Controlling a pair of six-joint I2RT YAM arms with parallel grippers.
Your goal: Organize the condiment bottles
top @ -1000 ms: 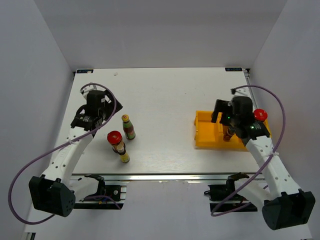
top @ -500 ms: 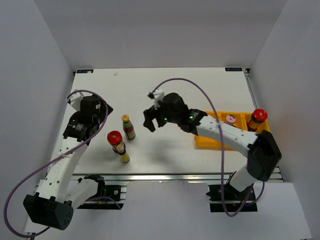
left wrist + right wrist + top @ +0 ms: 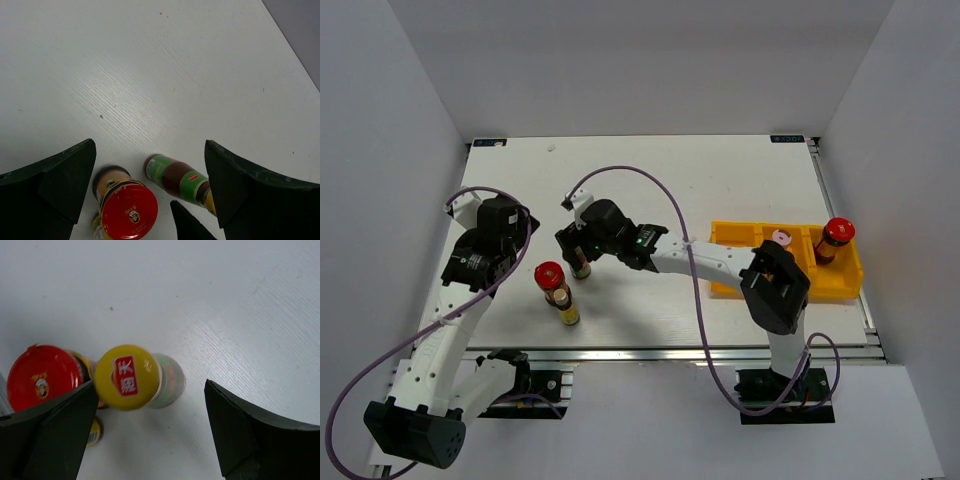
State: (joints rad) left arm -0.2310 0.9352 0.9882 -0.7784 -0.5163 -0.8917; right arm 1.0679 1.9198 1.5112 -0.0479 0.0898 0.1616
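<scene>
Overhead; right gripper at yellow-capped bottle, left gripper off to the left of red-capped jar (image 3: 129,212)

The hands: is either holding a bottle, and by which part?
Nothing is held. The right hand is open over the yellow-capped bottle; the left hand is open too.

The right gripper (image 3: 576,243) has swung from the yellow tray (image 3: 735,285) across the tabletop (image 3: 650,180) and now hangs over the slim yellow-capped bottle (image 3: 127,376) (jaws spread wide either side).
</scene>
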